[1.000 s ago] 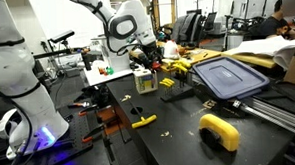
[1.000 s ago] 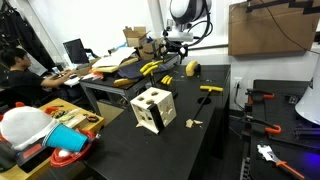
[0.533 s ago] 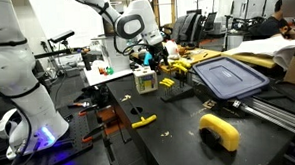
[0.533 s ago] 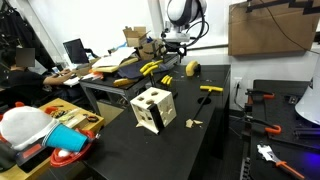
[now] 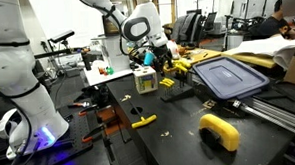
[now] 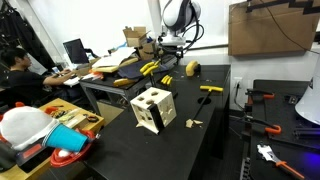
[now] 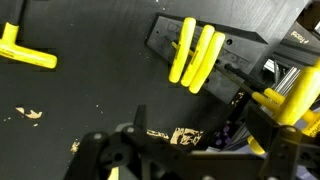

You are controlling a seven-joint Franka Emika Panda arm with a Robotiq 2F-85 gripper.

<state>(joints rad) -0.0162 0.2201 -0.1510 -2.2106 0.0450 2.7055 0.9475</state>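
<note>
My gripper [image 5: 152,55] hangs open and empty above the far part of the black table [image 5: 179,126], just behind a cream cube with cut-out holes [image 5: 144,80]. In the other exterior view the gripper [image 6: 171,44] is high at the back and the cube [image 6: 153,109] stands nearer the front. The wrist view looks down past my dark fingers [image 7: 102,150], with nothing between them at the gripper [image 7: 190,165]. Below lie a bunch of yellow bars [image 7: 195,52] on a black block, and a yellow T-shaped piece [image 7: 25,52] to the left.
A yellow T-piece [image 5: 142,121] and a yellow arch [image 5: 220,131] lie on the near table. A dark blue lid [image 5: 230,77] sits at the right. Red-handled tools [image 6: 262,98] lie on a side bench. A person sits at a desk behind.
The arm has swung a little sideways and farther over the back of the table. The gripper has stayed open and empty; the objects have not moved.
</note>
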